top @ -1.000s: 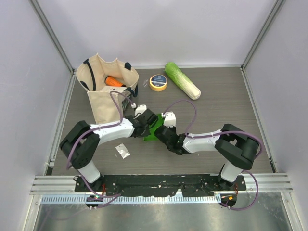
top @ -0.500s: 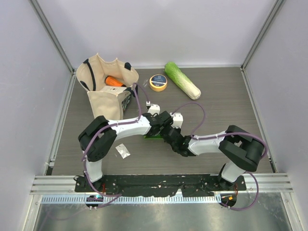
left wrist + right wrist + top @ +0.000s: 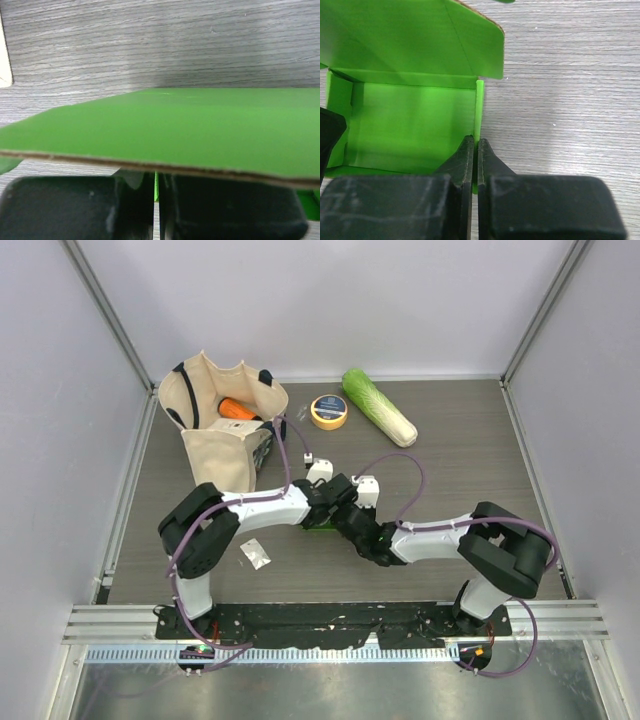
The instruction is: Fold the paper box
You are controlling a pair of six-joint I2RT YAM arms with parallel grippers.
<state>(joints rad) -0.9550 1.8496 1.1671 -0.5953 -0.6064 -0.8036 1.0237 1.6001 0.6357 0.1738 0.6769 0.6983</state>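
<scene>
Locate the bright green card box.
Top view: mid-table, the bright green card box is pinched by the left gripper and right gripper, near the cream tote bag.

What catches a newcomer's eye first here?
The bright green paper box, half-formed, sits mid-table where both arms meet. The right end effector pinches its side wall; the left end effector is shut on its card under a flap. A cream bag and a cabbage lie farther back.

The bag (image 3: 222, 435) stands behind-left of the paper box (image 3: 415, 125), the tape roll (image 3: 329, 411) and cabbage (image 3: 379, 407) behind it.
</scene>
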